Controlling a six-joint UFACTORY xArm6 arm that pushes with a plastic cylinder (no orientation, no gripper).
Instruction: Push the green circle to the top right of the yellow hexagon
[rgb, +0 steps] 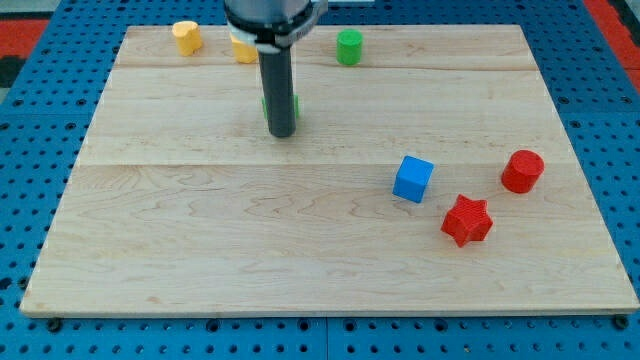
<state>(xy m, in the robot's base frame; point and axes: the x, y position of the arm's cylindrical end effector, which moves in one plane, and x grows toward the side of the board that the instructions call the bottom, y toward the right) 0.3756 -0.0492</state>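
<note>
The green circle (349, 47) stands near the board's top edge, right of centre. A yellow block (242, 48), partly hidden by the arm, sits to its left; its shape cannot be made out. Another yellow block (186, 37), roughly heart-shaped, sits further left at the top. My tip (282, 134) rests on the board below these, left of centre. A second green block (295, 104) peeks out just behind the rod, touching or nearly touching it; its shape is hidden. The tip is well below and left of the green circle.
A blue cube (413, 179), a red star (467, 220) and a red circle (523, 171) lie at the right of the wooden board (200, 250). The arm's body hangs over the top centre.
</note>
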